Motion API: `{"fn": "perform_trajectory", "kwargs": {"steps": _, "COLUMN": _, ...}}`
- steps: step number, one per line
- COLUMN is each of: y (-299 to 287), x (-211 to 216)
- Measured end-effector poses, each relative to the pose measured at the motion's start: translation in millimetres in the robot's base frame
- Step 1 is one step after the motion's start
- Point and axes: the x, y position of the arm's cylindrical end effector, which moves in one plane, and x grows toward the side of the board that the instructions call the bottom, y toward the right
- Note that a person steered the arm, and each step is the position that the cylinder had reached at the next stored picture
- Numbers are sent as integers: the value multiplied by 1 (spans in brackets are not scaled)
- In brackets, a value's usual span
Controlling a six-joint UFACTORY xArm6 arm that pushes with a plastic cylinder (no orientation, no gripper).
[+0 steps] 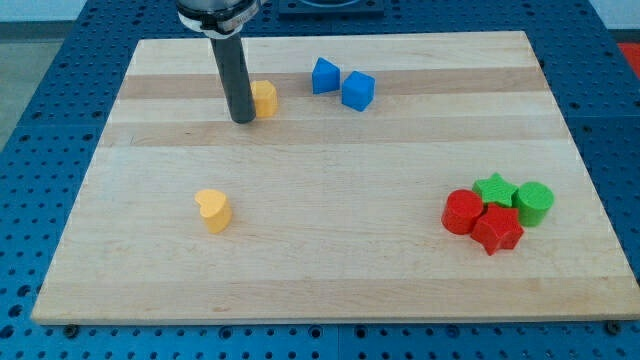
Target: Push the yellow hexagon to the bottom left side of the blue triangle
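Rod tip against the yellow hexagon near the board's top.

My tip point(242, 120) stands at the left side of the yellow hexagon point(264, 98), touching or all but touching it; the rod has no jaws, so it grips nothing. The blue triangle point(324, 76) lies to the hexagon's right, slightly higher, with a blue cube point(358, 90) just beside it on its right. A yellow heart point(213, 210) sits alone, well below the tip. At the view's lower right a red cylinder point(462, 212), a red star point(497, 230), a green star point(495, 190) and a green cylinder point(534, 203) cluster together. All rest on a pale wooden board point(330, 270) over a blue perforated table point(40, 90). Bare wood separates hexagon and triangle.
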Motion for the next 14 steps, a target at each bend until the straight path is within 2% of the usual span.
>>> {"fn": "perform_trajectory", "kwargs": {"steps": 6, "y": 32, "x": -26}}
{"fn": "perform_trajectory", "kwargs": {"steps": 8, "y": -2, "x": -25}}
{"fn": "perform_trajectory", "kwargs": {"steps": 9, "y": -10, "x": -52}}
{"fn": "perform_trajectory", "kwargs": {"steps": 10, "y": -9, "x": -59}}
{"fn": "perform_trajectory", "kwargs": {"steps": 14, "y": 31, "x": -59}}
